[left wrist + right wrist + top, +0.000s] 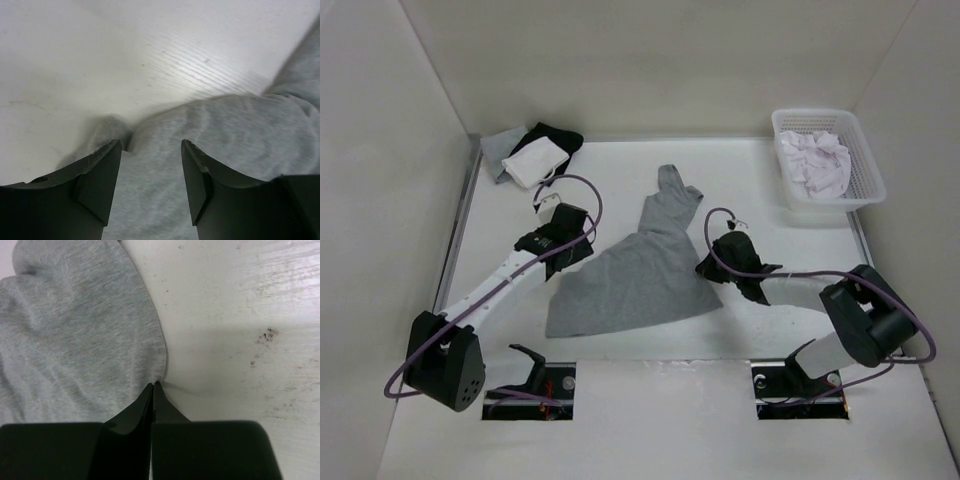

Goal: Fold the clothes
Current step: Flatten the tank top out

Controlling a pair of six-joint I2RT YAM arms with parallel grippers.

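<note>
I see left gripper (pixel 151 146) spread open over grey top (pixel 638 272); right gripper (pixel 154 385) pressed together, pinching its edge

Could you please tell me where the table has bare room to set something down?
Bare: the far strip between the cloth pile and the basket, and the near strip below the grey top. Crowded: beside the top, at the left gripper and right gripper.

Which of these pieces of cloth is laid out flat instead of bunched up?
The grey sleeveless top mid-table; the white garment is crumpled in the basket, the small cloths heaped in the far-left corner.
</note>
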